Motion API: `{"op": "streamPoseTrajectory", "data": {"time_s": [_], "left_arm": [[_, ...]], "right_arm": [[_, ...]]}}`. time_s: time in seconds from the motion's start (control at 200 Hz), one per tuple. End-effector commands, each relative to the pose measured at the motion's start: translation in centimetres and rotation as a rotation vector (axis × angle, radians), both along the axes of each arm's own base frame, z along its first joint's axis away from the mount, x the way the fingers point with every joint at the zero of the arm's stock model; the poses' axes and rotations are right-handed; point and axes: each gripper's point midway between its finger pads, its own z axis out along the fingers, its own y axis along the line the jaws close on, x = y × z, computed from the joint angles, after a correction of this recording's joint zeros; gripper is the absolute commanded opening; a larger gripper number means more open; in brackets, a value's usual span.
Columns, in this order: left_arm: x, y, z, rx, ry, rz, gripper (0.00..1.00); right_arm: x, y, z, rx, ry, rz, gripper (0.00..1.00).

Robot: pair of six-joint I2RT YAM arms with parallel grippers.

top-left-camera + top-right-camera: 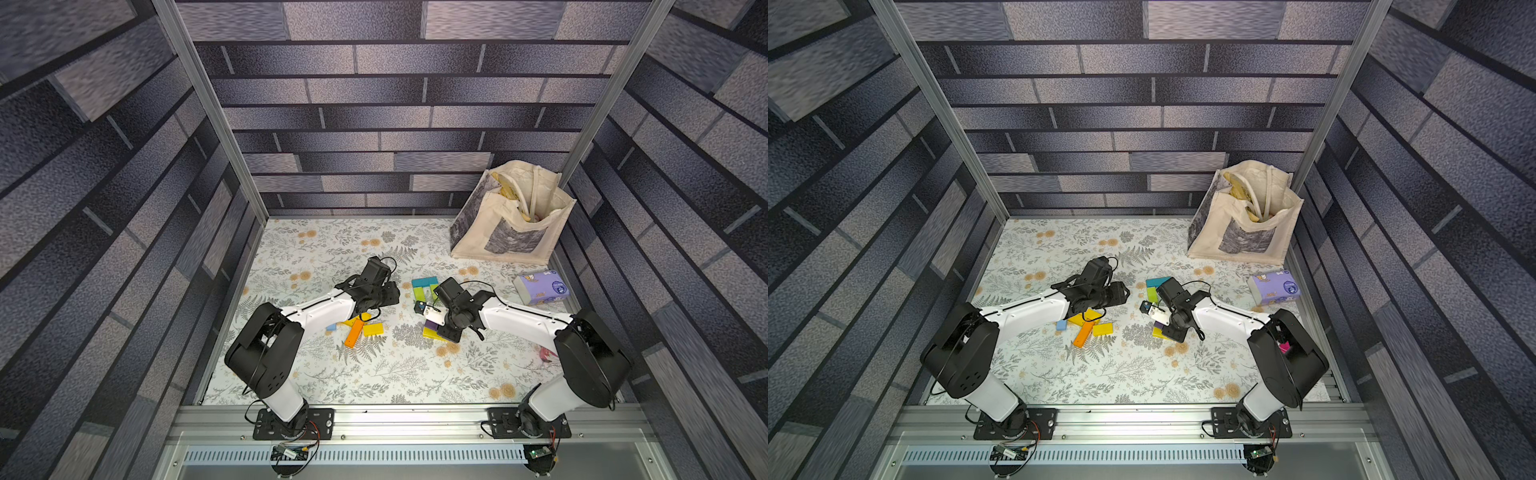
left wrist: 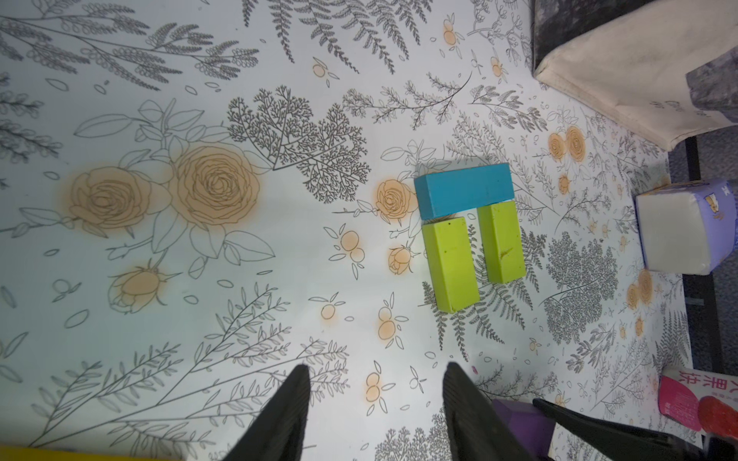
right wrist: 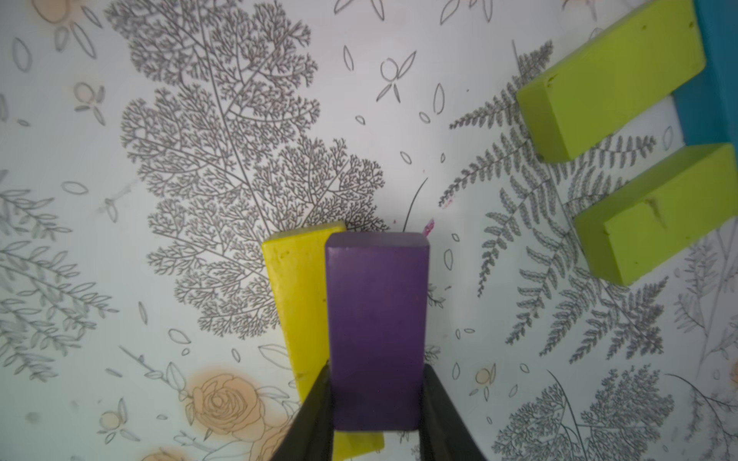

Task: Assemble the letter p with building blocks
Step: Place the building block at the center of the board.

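Note:
A teal block [image 2: 463, 189] lies across the ends of two parallel lime green blocks [image 2: 451, 265] [image 2: 501, 241] on the floral mat, forming an arch shape. My right gripper [image 3: 377, 365] is shut on a purple block [image 3: 377, 331], which hangs just over a yellow block [image 3: 297, 287] lying on the mat, a short way from the green pair. My left gripper [image 2: 377, 379] is open and empty, hovering beside the arch. In a top view, an orange block [image 1: 354, 332], a yellow one [image 1: 372, 329] and a light blue one [image 1: 331, 327] lie loose under the left arm.
A cream tote bag [image 1: 511, 220] stands in the back right corner. A lilac tissue pack [image 1: 540, 286] lies by the right wall, right of the arch. A pink packet [image 2: 679, 399] sits near the right arm's base. Patterned walls enclose the mat on three sides.

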Motion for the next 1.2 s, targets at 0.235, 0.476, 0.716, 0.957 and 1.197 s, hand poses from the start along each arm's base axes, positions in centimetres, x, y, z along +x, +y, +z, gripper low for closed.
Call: {"op": "streamPoseTrajectory", "data": {"time_s": [0.235,0.476,0.716,0.957,1.197], "left_arm": [[0.8,-0.6,-0.4,0.003,0.018,-0.012,0.56],[1.2,-1.0,-0.8,-0.002,0.031,-0.018,0.56],[0.9,-1.9,-0.6,-0.038,0.036,-0.041,0.56],[-1.0,-3.9,0.5,0.039,-0.035,-0.180,0.49],[-3.1,-5.9,-1.4,0.031,0.015,-0.283,0.24]], "right_arm": [[1.8,-0.2,-1.1,-0.050,0.014,-0.009,0.18],[2.1,-0.8,-0.7,-0.050,0.023,-0.015,0.25],[3.0,-1.8,1.1,0.027,-0.061,-0.114,0.59],[5.0,-4.5,5.6,0.332,0.108,-0.706,0.72],[3.1,-2.5,3.2,0.515,0.369,-0.930,0.41]]}}
